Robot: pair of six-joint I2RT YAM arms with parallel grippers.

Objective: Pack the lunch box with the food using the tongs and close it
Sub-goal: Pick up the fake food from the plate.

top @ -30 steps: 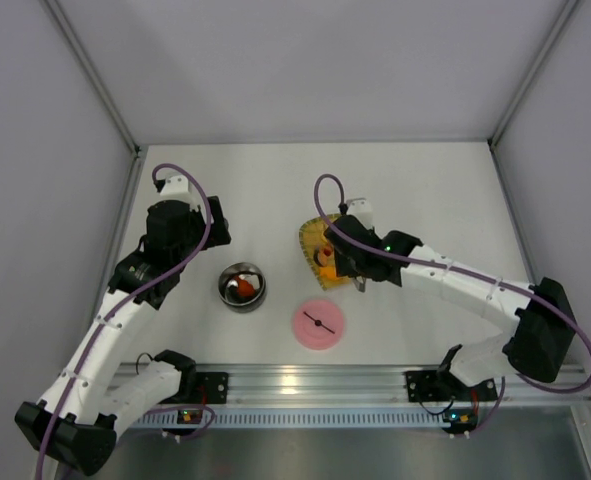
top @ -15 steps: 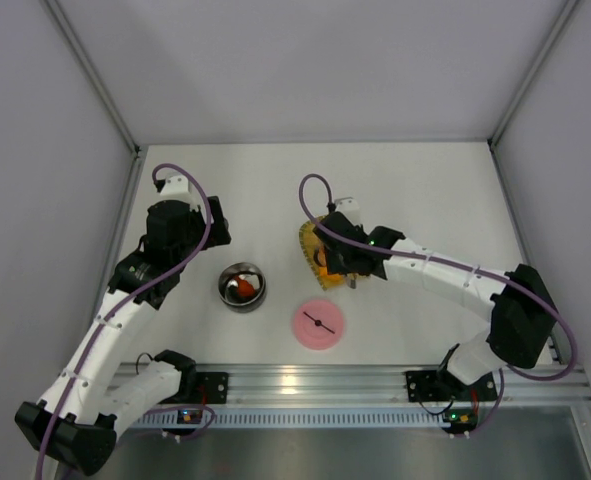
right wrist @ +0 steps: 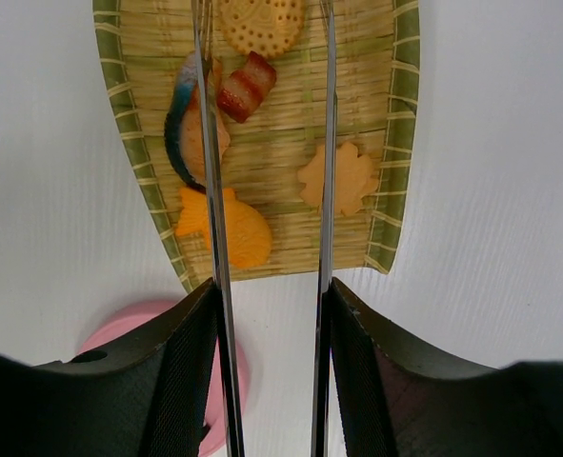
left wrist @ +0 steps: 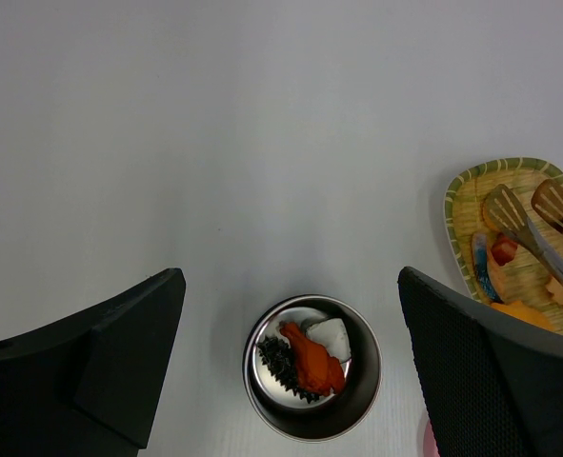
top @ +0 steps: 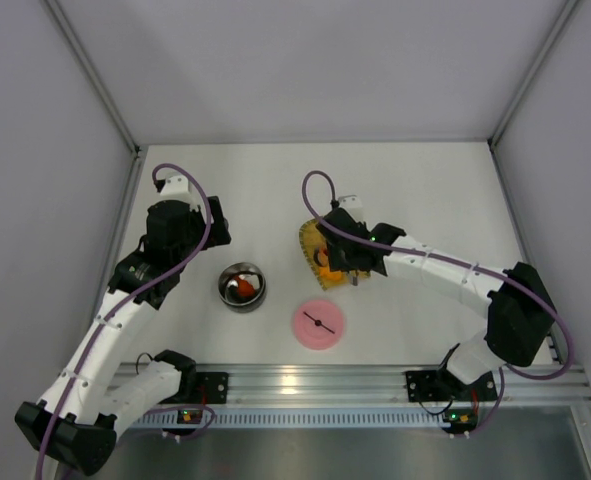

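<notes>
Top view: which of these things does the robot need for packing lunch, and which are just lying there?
Needed: round shiny steel bowl, flat pink round lid, slim pale tongs, small toy food pieces.
Just there: yellow woven tray under some food, silver metal rail.

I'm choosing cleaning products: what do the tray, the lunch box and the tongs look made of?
The tray: woven bamboo or straw, judging by matte yellow slats and green bound rim. The lunch box: polished steel, mirror-like reflections. The tongs: probably metal, thin glossy pale arms; could be plastic.
</notes>
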